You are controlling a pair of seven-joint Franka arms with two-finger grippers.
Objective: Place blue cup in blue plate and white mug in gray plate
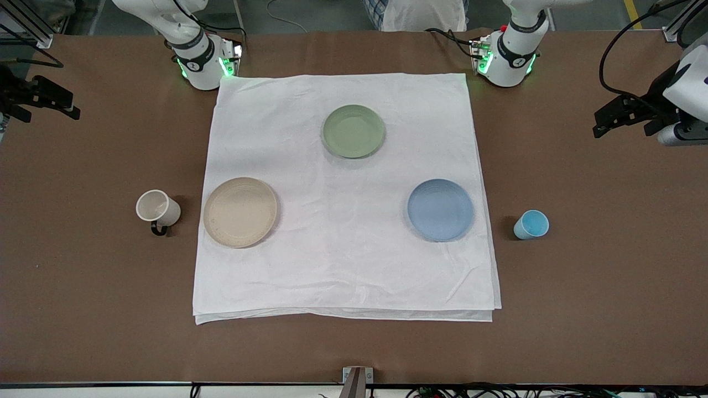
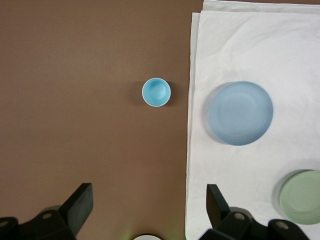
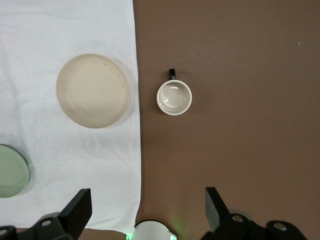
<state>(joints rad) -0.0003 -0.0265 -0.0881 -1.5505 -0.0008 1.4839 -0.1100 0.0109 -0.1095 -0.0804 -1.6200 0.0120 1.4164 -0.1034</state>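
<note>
The blue cup (image 1: 531, 224) stands upright on the bare brown table beside the cloth, toward the left arm's end; it also shows in the left wrist view (image 2: 156, 92). The blue plate (image 1: 440, 209) lies empty on the cloth next to it (image 2: 240, 113). The white mug (image 1: 157, 208) stands upright on the bare table toward the right arm's end (image 3: 174, 97), beside the empty gray plate (image 1: 240, 211) (image 3: 93, 90). My left gripper (image 1: 603, 124) (image 2: 149, 200) is open and empty, high over the table at its end. My right gripper (image 1: 66, 108) (image 3: 147, 202) is open and empty, high at its end.
A white cloth (image 1: 345, 193) covers the middle of the table. An empty pale green plate (image 1: 353, 131) lies on it, farther from the front camera than the other two plates. Both arm bases (image 1: 202, 63) (image 1: 506, 61) stand at the cloth's corners.
</note>
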